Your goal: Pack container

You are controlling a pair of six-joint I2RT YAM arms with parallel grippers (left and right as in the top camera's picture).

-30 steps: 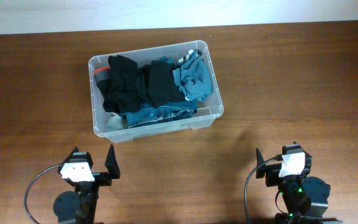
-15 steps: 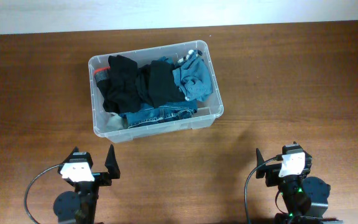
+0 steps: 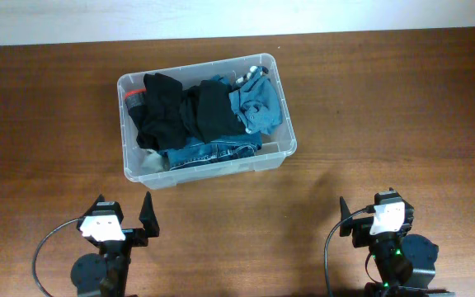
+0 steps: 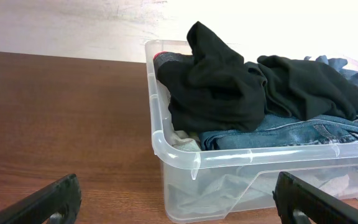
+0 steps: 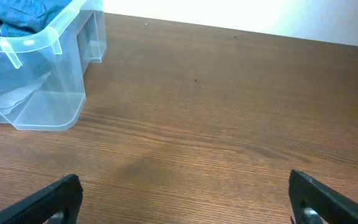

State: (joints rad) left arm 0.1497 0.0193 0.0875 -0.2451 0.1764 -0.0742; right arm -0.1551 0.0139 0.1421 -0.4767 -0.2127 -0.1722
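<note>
The container (image 3: pixel 213 171), a clear plastic bin, stands at the table's back centre, slightly skewed. It is filled with clothes: black garments (image 3: pixel 171 111), folded blue jeans (image 3: pixel 209 153) and a grey-blue garment (image 3: pixel 258 103). My left gripper (image 3: pixel 124 210) is open near the front edge, well short of the bin, nothing between its fingers. In the left wrist view the gripper (image 4: pixel 179 202) faces the container (image 4: pixel 260 155) with the black garments (image 4: pixel 229 87) piled above its rim. My right gripper (image 3: pixel 376 208) is open at the front right over bare wood; its wrist view shows the gripper (image 5: pixel 185 199) and the container's corner (image 5: pixel 42 93).
The dark wooden table (image 3: pixel 386 107) stretches to both sides of the bin. A pale wall (image 3: pixel 237 16) runs along the table's far edge. Both arm bases (image 3: pixel 97 268) sit at the front edge with cables beside them.
</note>
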